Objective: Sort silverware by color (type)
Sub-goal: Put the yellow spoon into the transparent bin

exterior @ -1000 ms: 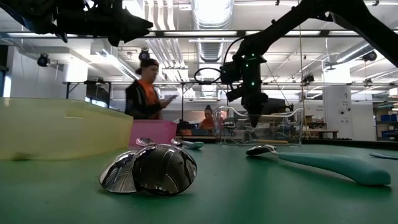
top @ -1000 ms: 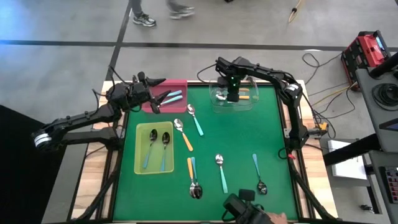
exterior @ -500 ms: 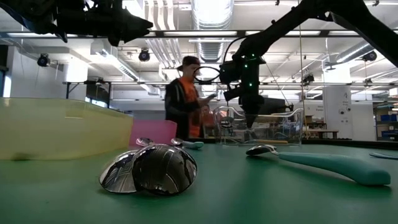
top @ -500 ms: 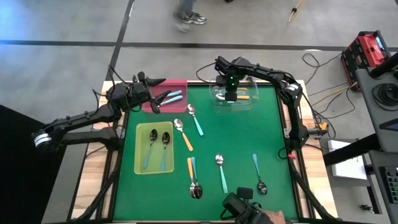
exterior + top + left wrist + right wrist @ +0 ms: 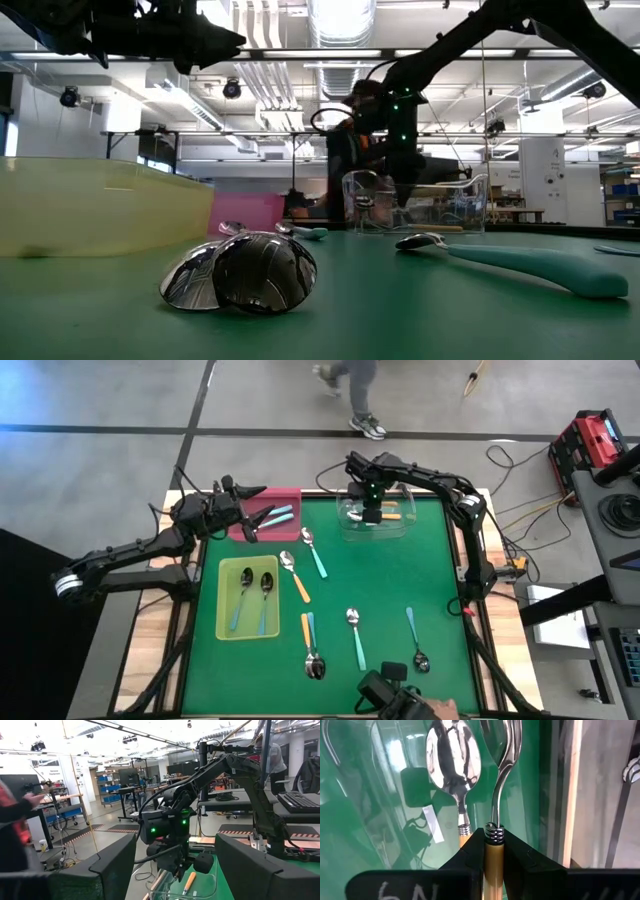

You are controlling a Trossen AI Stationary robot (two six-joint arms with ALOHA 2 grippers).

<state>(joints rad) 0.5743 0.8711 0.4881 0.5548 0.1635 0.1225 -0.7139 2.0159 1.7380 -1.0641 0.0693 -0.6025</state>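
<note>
The right gripper (image 5: 371, 512) hangs over the clear tray (image 5: 350, 530) at the far side of the green table (image 5: 400, 580). Its fingers are squeezed tight on the handle of an orange spoon (image 5: 495, 825), bowl pointing down into the clear tray. Another orange spoon (image 5: 454, 760) already lies inside that tray.

To do this step well, the arm should go down low into the clear tray before letting go, so the spoon does not bounce out. It should land beside the other orange spoon.

The left gripper (image 5: 252, 520) waits over the pink tray (image 5: 285, 495), left of the clear tray, with its fingers wide apart and nothing in them.
</note>
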